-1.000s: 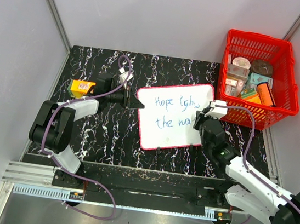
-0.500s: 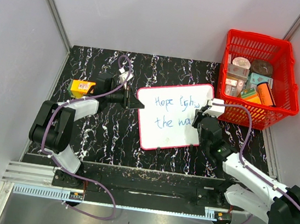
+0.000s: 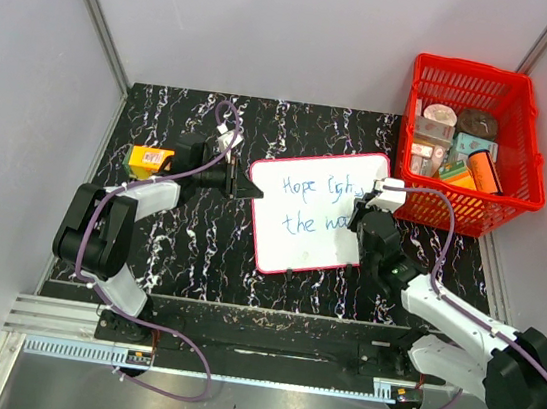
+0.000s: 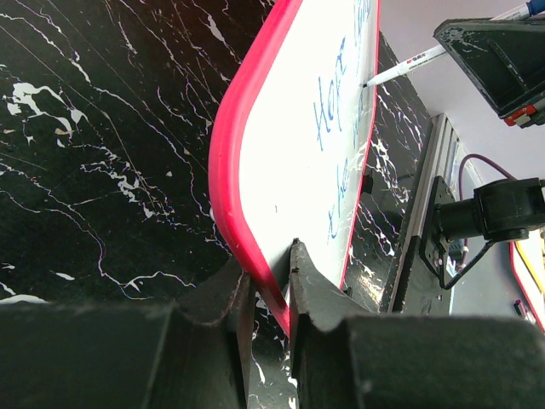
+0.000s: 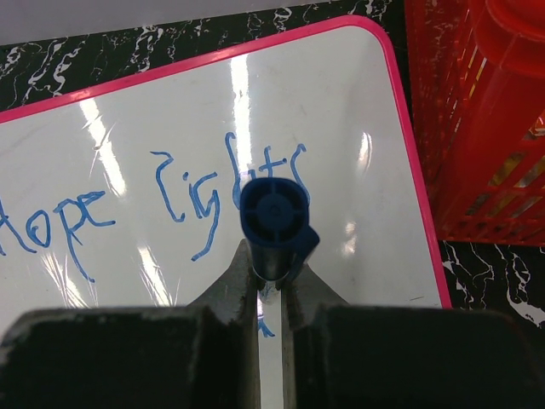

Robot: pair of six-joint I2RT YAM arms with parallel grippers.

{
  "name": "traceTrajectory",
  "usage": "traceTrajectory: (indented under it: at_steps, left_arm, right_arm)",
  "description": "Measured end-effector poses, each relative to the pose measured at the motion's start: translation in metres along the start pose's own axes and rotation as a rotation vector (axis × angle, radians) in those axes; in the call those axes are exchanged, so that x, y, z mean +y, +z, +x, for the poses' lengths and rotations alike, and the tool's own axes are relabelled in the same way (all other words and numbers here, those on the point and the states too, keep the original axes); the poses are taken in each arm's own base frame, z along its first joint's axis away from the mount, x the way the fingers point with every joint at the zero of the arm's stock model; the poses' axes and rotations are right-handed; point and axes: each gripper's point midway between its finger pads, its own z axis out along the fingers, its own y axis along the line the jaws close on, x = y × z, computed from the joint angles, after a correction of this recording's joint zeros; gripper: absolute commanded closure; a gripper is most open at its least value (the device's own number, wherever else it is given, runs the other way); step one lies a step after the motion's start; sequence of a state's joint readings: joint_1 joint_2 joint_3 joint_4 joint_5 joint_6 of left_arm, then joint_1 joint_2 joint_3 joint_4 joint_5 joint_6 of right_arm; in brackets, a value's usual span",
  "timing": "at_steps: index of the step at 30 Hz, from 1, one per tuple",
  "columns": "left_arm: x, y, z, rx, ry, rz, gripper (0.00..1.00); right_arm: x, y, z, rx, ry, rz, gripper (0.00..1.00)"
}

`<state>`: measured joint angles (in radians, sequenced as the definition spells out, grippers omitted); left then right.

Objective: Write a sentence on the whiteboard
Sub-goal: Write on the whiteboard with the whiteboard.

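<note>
The whiteboard (image 3: 312, 220), white with a red-pink frame, lies tilted on the black marbled table. Blue handwriting (image 3: 321, 189) on it reads roughly "Hope lights" over "the wa". My left gripper (image 3: 239, 184) is shut on the board's left edge; the left wrist view shows its jaws pinching the frame (image 4: 255, 281). My right gripper (image 3: 362, 219) is shut on a blue-capped marker (image 5: 274, 217) that stands upright over the board's right part. The right wrist view shows the writing (image 5: 187, 192) beyond the marker. The left wrist view shows the marker tip (image 4: 368, 84) touching the board.
A red basket (image 3: 473, 145) full of small packages stands at the back right, close to the board's right edge. A yellow-orange box (image 3: 148, 159) lies at the left by the left arm. Grey walls close in the table.
My right gripper with the marker has shifted slightly left over the board's right part. The left gripper and the board have not moved.
</note>
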<state>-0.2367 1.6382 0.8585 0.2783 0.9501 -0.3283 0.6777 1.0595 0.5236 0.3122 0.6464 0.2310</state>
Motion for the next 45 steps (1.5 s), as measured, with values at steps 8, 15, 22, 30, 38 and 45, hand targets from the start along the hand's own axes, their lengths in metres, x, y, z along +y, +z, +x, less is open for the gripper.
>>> traceTrajectory:
  at_steps: [8, 15, 22, 30, 38, 45]
  left_arm:
    - [0.0, 0.0, 0.0, 0.0, 0.0, 0.0, 1.0]
    - [0.0, 0.0, 0.0, 0.0, 0.0, 0.0, 1.0]
    - [0.0, 0.0, -0.001, 0.0, 0.001, 0.001, 1.0]
    - [-0.001, 0.001, -0.001, 0.001, 0.008, 0.002, 1.0]
    - [-0.001, 0.001, -0.001, 0.001, 0.008, 0.002, 1.0]
    - [-0.001, 0.001, -0.001, 0.001, 0.008, 0.002, 1.0]
  right_arm:
    - [-0.001, -0.001, 0.002, 0.013, -0.002, 0.004, 1.0]
    - [-0.004, -0.005, 0.007, 0.039, -0.006, 0.01, 1.0]
    - [-0.011, -0.011, 0.013, 0.068, -0.015, 0.019, 1.0]
    - [-0.012, -0.017, 0.005, 0.049, 0.012, 0.015, 1.0]
    - [-0.016, -0.016, -0.003, 0.019, 0.028, 0.041, 1.0]
    - [-0.016, -0.009, 0.001, 0.024, 0.017, 0.063, 1.0]
